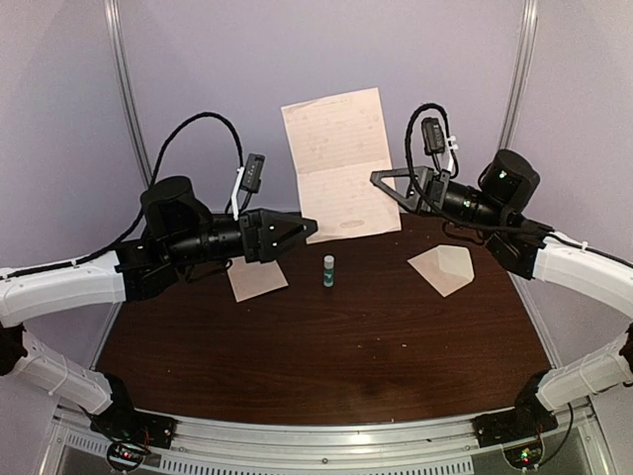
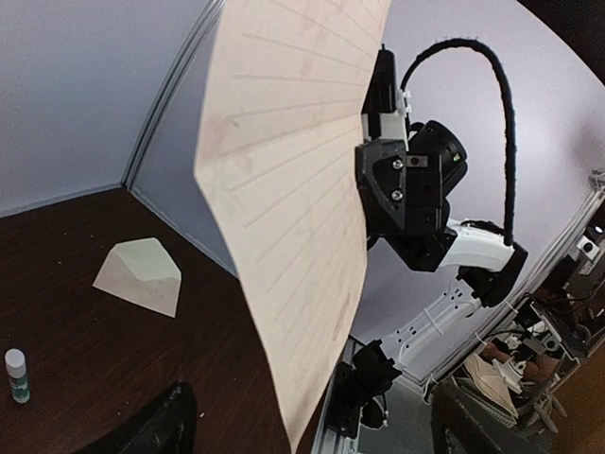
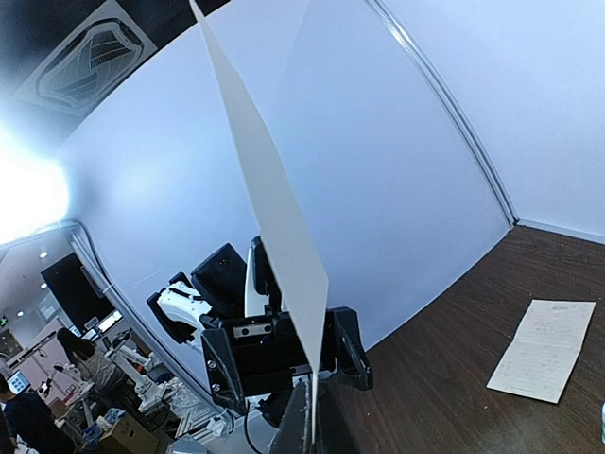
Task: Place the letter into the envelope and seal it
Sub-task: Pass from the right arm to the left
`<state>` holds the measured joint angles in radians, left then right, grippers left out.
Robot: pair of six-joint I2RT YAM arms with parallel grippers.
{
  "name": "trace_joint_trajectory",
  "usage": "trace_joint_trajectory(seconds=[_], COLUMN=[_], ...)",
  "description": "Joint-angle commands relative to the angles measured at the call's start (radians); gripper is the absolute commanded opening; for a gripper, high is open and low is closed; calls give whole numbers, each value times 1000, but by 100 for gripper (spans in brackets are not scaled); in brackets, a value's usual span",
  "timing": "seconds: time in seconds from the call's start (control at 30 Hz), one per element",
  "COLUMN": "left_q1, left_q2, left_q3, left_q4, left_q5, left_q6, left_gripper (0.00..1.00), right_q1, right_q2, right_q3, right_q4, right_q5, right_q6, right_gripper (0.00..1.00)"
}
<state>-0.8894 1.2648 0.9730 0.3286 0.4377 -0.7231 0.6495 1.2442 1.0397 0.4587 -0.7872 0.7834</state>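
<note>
The letter (image 1: pixel 336 163), a lined pale sheet with a crease across it, hangs upright in the air at the back of the table. My right gripper (image 1: pixel 379 178) is shut on its right edge; in the right wrist view the letter (image 3: pixel 274 208) shows edge-on, rising from the shut fingers (image 3: pixel 326 426). My left gripper (image 1: pixel 311 230) is open at the sheet's lower left, and the letter's (image 2: pixel 293 218) lower edge dips between its spread fingers (image 2: pixel 156 426). The envelope (image 1: pixel 445 267) lies on the table to the right, flap open, also seen as the envelope (image 2: pixel 142 274) from the left wrist.
A green-and-white glue stick (image 1: pixel 328 270) stands at mid-table, below the letter. A second folded pale sheet (image 1: pixel 257 279) lies flat under the left arm, seen as the folded sheet (image 3: pixel 544 350) from the right wrist. Grey walls close in behind and at both sides.
</note>
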Motion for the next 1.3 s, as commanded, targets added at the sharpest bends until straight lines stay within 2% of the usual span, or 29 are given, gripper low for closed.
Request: trace_joint_trajectory(seconds=[0.0, 0.1, 0.27, 0.7, 0.9, 1.13, 1.2, 1.27], left_q1=[1, 1, 1, 3, 3, 7, 9, 12], left_q2=[6, 8, 13, 33, 20, 10, 7, 6], left_q3=[12, 4, 3, 1, -23, -36, -38, -41], left_q4=[166, 194, 199, 229, 242, 234, 232, 232], left_q5=[69, 64, 27, -33, -70, -104, -103, -97], left_q6=[-49, -67, -85, -111, -136, -158, -165, -170], left_gripper=[83, 73, 62, 44, 32, 15, 8, 0], right_q1=[8, 10, 14, 30, 35, 39, 39, 39], right_q2=[-16, -15, -14, -9, -7, -3, -3, -5], right_q3=[-23, -34, -45, -66, -64, -67, -67, -67], right_q4=[62, 73, 81, 94, 95, 95, 95, 95], right_q5=[6, 5, -10, -17, -21, -25, -24, -20], right_q6=[28, 39, 50, 62, 60, 60, 61, 60], right_gripper=[0, 0, 0, 0, 0, 0, 0, 9])
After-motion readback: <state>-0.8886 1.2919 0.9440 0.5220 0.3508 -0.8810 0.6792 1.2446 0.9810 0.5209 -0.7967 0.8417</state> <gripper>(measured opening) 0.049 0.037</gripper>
